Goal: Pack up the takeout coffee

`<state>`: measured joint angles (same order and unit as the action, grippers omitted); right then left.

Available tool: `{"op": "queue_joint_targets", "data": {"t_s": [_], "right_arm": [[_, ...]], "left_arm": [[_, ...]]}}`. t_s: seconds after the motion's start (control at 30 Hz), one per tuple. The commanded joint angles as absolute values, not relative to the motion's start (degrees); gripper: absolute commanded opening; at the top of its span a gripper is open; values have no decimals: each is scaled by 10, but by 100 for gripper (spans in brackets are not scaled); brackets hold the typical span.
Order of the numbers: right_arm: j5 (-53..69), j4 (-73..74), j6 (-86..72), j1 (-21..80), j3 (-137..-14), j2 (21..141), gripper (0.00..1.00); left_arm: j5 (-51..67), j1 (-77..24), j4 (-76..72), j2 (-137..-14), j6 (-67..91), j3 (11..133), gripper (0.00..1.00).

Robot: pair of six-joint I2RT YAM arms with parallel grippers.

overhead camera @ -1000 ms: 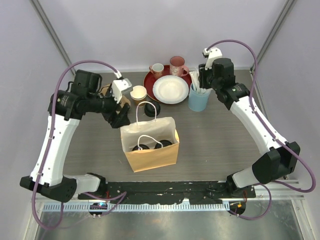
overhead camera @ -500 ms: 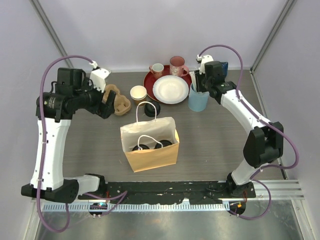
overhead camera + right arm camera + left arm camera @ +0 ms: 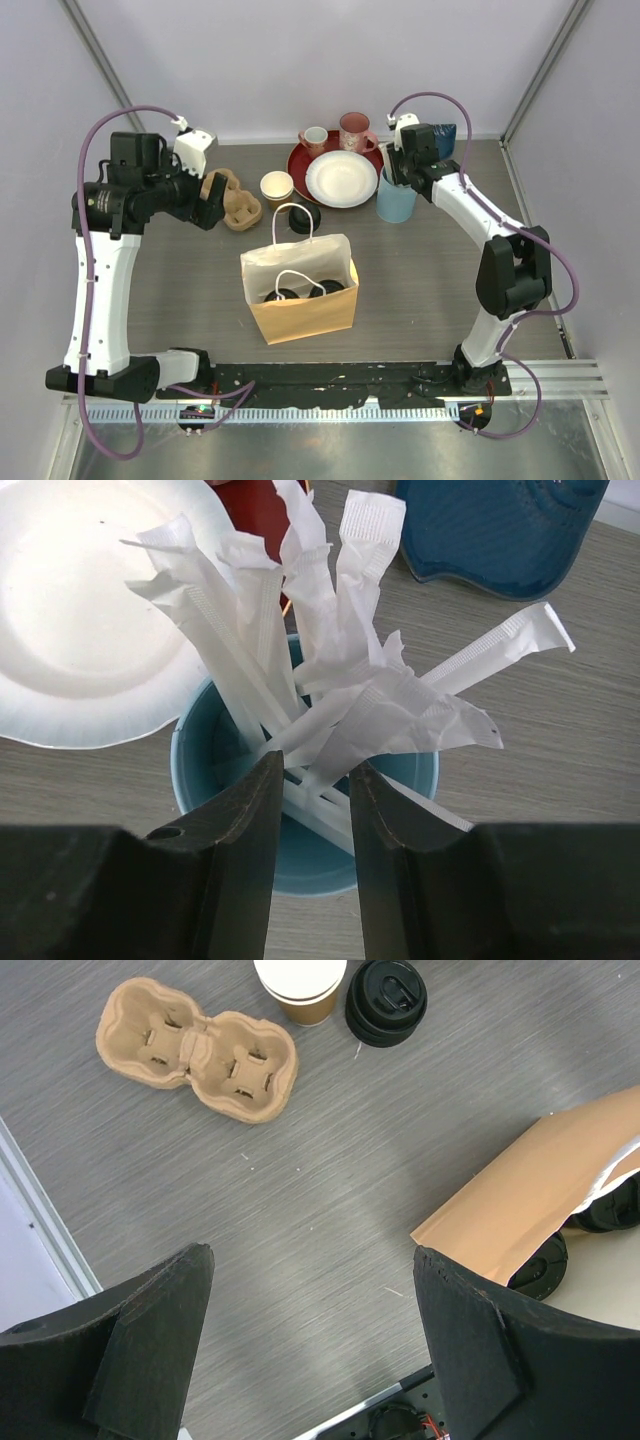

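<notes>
L claw [image 3: 310,1260] backed off bag [image 3: 300,310], wide open, empty | R claw [image 3: 312,770] now down among straws [image 3: 330,680], can't tell if gripping | I see two cups [image 3: 283,295] bagged mid-table, open cup [image 3: 277,186] left behind it

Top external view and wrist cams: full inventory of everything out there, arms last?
brown paper bag: one, white handles, standing open, centre.
black-lidded cups: two, inside the bag.
open tan paper cup: one, white inside, behind the bag.
loose black plastic lid: one, beside that cup.
tan cardboard cup carrier: one, empty, left of that cup.
red round tray: one, back centre.
white plate: one, on the tray.
white-lined pink ceramic mug: one, on the tray.
pink ceramic mug: one, on the tray.
light-blue cup: one, right of the tray.
white wrapped straws: several, in that cup.
dark blue object: one, behind that cup; unidentifiable.
left gripper: open, left of the bag, holding nothing.
right gripper: at the straws; grip unclear.
</notes>
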<state>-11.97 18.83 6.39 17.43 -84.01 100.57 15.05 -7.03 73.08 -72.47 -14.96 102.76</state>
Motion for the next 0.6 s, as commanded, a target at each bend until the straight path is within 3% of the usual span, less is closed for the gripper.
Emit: {"op": "queue_joint_targets", "data": {"t_s": [0.0,0.17,0.27,0.4,0.57], "right_arm": [[-141,158,80,171,-876,1013,36],[-139,159,82,170,-881,1015,16],[-135,160,78,171,-873,1005,9],[-132,157,80,170,-860,990,1],[-124,161,76,171,-857,966,1]], "left_arm": [[165,-67,715,-719,-149,1027,85],[170,-67,720,-717,-157,1027,85],[175,-67,723,-717,-158,1027,85],[178,-67,724,-718,-162,1027,84],[185,-67,724,-718,-163,1027,84]]}}
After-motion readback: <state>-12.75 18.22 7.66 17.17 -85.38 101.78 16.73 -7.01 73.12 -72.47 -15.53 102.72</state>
